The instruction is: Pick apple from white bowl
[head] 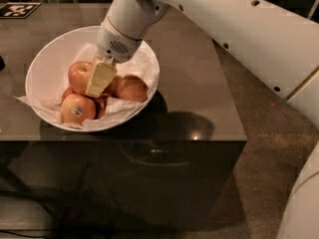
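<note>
The white bowl [45, 63], lined with crumpled white paper, sits on the left part of the dark table and holds several apples. The apple [79, 75], pinkish-red with a yellow blush and no sticker showing, lies at the bowl's upper left. My gripper [99, 79] reaches down into the bowl from the upper right. Its cream tip rests against that apple's right side, between it and a redder apple [132, 88]. Another apple [76, 108], with a small sticker, lies at the front of the bowl.
The dark table [199, 83] extends to the right of the bowl, and its front edge runs just below the bowl. My white arm [239, 29] crosses above the table's right side. A black-and-white marker tag [19, 9] lies at the far left corner.
</note>
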Controlling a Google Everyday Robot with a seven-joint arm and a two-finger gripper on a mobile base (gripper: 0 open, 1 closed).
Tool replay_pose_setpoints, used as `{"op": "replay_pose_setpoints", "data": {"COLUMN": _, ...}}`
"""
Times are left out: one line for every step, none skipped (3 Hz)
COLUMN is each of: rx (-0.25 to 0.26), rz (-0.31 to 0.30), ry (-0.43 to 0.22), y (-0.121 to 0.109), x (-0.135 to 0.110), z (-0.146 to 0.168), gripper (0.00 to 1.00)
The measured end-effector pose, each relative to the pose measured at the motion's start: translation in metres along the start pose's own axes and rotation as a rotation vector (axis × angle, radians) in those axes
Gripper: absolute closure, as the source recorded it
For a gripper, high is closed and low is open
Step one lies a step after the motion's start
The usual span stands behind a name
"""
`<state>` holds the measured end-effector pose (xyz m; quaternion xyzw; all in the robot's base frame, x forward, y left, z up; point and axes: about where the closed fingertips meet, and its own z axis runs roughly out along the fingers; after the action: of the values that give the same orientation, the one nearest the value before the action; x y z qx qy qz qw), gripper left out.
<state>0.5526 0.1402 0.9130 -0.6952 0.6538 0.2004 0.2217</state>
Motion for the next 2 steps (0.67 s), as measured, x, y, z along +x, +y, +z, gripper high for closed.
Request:
{"op": "replay_pose_setpoints", "data": {"rx": 0.000, "rz": 0.000, "ry": 0.000, "y": 0.0000, "x": 0.0000, "z": 0.0000, "gripper": 1.00}}
{"op": "replay_pose_setpoints", "data": {"rx": 0.000, "rz": 0.000, "ry": 0.000, "y": 0.0000, "x": 0.0000, "z": 0.0000, "gripper": 1.00}}
